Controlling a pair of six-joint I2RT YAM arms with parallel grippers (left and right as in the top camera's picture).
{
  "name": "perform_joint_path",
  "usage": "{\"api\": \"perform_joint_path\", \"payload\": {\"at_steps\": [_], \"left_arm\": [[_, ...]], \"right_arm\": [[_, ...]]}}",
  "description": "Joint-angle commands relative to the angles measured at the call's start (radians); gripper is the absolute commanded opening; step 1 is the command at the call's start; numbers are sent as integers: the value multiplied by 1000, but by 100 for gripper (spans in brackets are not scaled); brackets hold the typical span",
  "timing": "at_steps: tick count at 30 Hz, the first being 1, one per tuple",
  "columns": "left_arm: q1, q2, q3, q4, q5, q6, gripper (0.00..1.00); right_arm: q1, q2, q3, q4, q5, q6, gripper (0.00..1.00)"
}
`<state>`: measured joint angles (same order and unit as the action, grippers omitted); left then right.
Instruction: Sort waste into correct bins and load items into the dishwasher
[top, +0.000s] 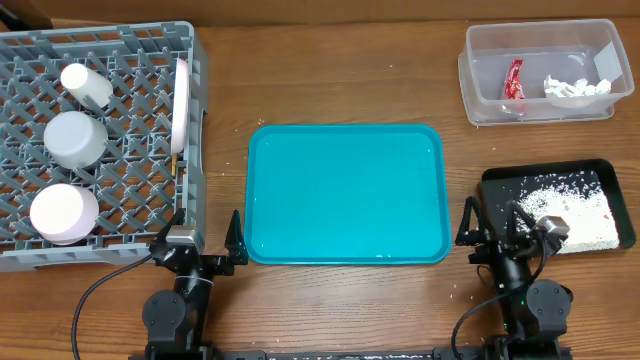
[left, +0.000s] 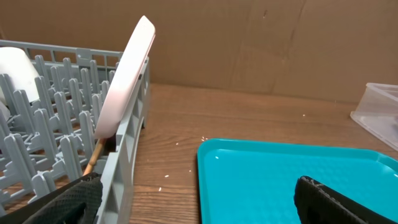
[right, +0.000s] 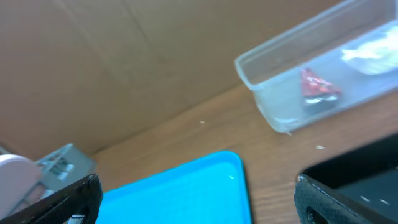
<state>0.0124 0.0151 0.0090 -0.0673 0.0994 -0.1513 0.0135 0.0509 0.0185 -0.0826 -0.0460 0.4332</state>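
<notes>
Plate (top: 182, 105) stands on edge by the right wall of the grey rack (top: 140, 120): rigid, glossy, breakable, probably best gripped at its upper rim. Left gripper (top: 200, 245) and right gripper (top: 492, 232) sit empty, jaws spread wide.

wooden table (top: 330, 60), brown cardboard wall (left: 249, 43)

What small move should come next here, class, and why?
Probably nothing beyond parking: plate, bowls and cup sit in the grey rack, wrapper and tissue lie in the clear tub, and rice is in the black tray.
</notes>
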Motion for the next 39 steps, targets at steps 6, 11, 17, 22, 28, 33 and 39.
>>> {"api": "perform_joint_path", "payload": {"at_steps": [6, 11, 17, 22, 28, 33, 39], "left_arm": [[-8, -11, -4, -3, -10, -3, 100], [-8, -11, -4, -3, -10, -3, 100], [-8, -11, -4, -3, -10, -3, 100], [-8, -11, -4, -3, -10, -3, 100], [-8, -11, -4, -3, -10, -3, 100], [-8, -11, -4, -3, -10, -3, 100], [-8, -11, -4, -3, -10, -3, 100]], "right_arm": [[-20, -48, -10, -4, 45, -98, 100], [-22, -48, -10, -5, 45, -129, 100], [-22, -48, -10, -3, 45, -202, 100], [-22, -48, -10, -2, 45, -202, 100], [-22, -48, -10, -2, 45, -202, 100], [-22, -48, -10, -2, 45, -202, 100], [-22, -48, -10, -2, 45, -202, 100]]}}
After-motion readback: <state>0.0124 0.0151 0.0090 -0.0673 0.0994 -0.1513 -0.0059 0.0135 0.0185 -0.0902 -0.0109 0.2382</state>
